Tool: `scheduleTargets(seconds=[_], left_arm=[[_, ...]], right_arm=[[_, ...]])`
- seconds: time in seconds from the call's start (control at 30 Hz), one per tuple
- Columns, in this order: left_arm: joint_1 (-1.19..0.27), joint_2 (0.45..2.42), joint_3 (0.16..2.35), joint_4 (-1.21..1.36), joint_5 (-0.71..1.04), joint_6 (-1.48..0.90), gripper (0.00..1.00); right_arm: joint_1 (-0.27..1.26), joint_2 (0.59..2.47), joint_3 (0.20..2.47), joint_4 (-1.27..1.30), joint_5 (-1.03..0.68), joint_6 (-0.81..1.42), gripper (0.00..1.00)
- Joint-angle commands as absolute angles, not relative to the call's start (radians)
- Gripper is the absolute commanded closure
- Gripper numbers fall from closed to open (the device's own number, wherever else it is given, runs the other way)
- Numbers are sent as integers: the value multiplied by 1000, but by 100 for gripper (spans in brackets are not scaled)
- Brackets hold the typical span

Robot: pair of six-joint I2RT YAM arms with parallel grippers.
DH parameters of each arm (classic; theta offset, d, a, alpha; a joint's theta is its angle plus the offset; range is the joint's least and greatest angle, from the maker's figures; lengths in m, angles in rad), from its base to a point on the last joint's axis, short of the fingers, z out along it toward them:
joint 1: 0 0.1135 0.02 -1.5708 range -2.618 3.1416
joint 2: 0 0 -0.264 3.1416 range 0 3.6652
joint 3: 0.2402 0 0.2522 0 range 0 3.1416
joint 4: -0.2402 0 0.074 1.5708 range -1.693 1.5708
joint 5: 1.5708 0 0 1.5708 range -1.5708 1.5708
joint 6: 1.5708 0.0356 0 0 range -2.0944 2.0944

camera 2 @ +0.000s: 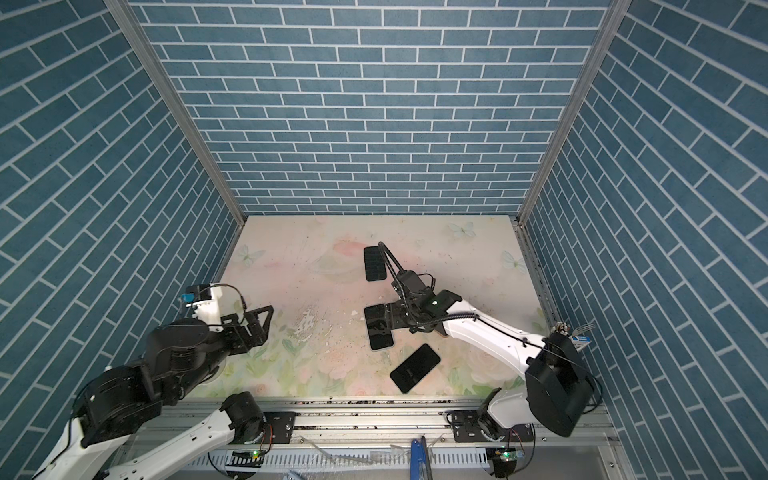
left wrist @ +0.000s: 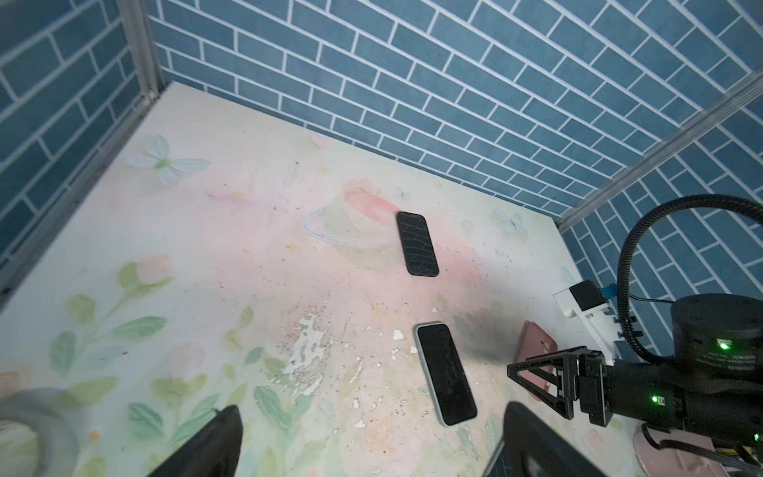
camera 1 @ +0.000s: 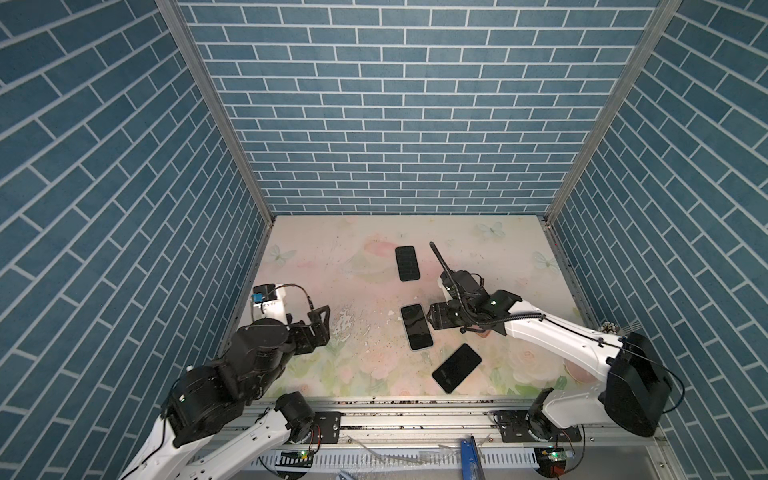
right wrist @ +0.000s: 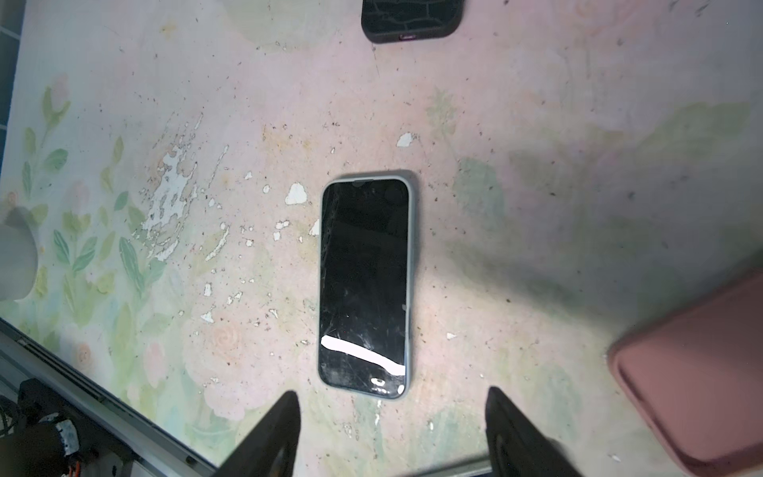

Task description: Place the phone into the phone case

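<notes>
Starting with both top views: finding the phone [camera 1: 416, 326] lying flat and screen-up near the middle of the table [camera 1: 332, 257], with a black case [camera 1: 407, 263] farther back and a second phone [camera 1: 456, 368] nearer and to the right, all three apart. Seeing the right gripper [camera 1: 432, 319] hovering just beside the phone on its right, and the left gripper [camera 1: 324, 326] hanging well apart on the left, neither holding anything. Moving to the left wrist view: noting that pincer's fingers [left wrist: 214, 437] spread wide over bare table, and catching a pink case [left wrist: 534, 342] just behind the right gripper, hidden under that arm in the top views. Turning to the right wrist view: finding the jaws parted well apart and empty, with the phone lying just ahead of them. Making out here, far better than from above, a pale frame forming the phone's edge, and so judging the phone as still bare. Also picking up scratches across the glass, too fine for the top views, while losing sight of all but an edge of the second phone. Judging the phone as a thin, stiff slab, fairly dense, with a slick and fragile face. Favouring a hold across the two long edges, on the rim, not on the glass, and expecting little clearance under a thing lying this flat.
</notes>
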State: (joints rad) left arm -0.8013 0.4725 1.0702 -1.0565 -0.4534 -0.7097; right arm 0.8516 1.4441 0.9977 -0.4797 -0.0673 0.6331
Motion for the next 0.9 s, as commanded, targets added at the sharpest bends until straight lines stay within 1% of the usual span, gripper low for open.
scheduleTargets(seconds=[0.0, 0.1, 0.23, 0.3, 0.33, 0.37, 0.53, 0.7, 0.87], left_arm=[[-796, 416, 1009, -1179, -520, -633, 0], [-790, 360, 972, -1139, -498, -624, 0], [-748, 347, 975, -1173, -509, -621, 0], [-728, 351, 973, -1169, -486, -613, 1], [-727, 355, 970, -1164, -476, -610, 0], [-727, 362, 967, -1160, -466, -608, 0], [-720, 398, 971, -1163, -458, -614, 0], [-712, 399, 968, -1155, -443, -610, 0], [-711, 388, 968, -1157, -443, -609, 0]], right_arm=[[903, 1548, 1063, -565, -176, 696, 33], [959, 1661, 1146, -665, -152, 688, 35], [980, 1731, 1175, -699, -116, 704, 38], [981, 1753, 1186, -705, -103, 700, 45], [980, 1762, 1193, -711, -96, 700, 47], [980, 1779, 1202, -720, -94, 694, 53], [982, 1842, 1203, -731, -28, 692, 54], [981, 1929, 1214, -710, -14, 673, 54], [954, 2046, 1281, -701, 0, 653, 53]])
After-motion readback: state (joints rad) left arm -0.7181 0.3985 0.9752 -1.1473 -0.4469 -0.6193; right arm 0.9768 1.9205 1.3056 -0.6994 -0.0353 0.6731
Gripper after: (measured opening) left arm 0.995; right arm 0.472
